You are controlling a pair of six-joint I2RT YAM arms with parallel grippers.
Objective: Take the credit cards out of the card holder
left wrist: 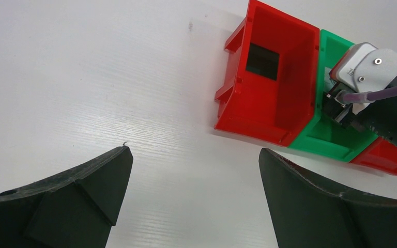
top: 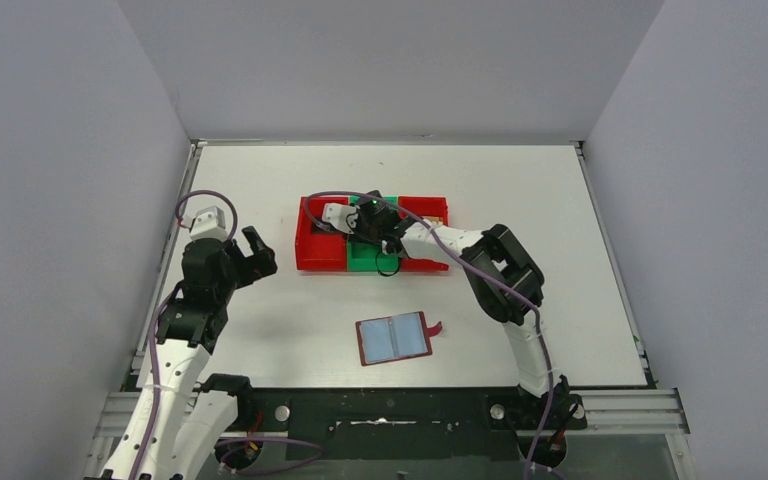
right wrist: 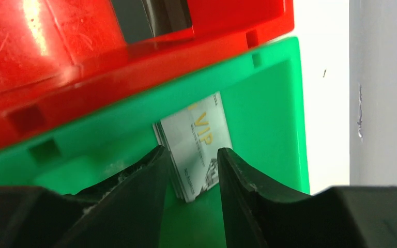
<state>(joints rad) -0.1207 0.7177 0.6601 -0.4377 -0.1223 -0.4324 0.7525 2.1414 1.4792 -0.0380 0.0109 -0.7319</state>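
Now, the right gripper [right wrist: 188, 155] is down inside the green bin [right wrist: 269, 113], jaws partly apart, with a silver card [right wrist: 199, 134] marked VIP just beyond the tips. The card lies flat on the bin's floor. There look to be more edges stacked under it, though how many I cannot tell. Nothing seems pinched: the fingers frame the card rather than clamp it, which reads as a drop-off into the bin.

Next door, the red bin [left wrist: 269, 103] has 1 black card [left wrist: 262, 61] lying flat on its floor, so the sorting looks to go by colour.

The holder [top: 393, 338] lies open on the tabletop [top: 580, 260], near the arm bases and well apart from the bins, its 2 blue-grey pockets face up. Laid flat like that, cards should slide out easily. From above I see no card in it, so the job looks close to done.

The left gripper [left wrist: 194, 155] hovers over bare tabletop off to the left, jaws wide and holding nothing, likely parked there to keep out of the right arm's way.
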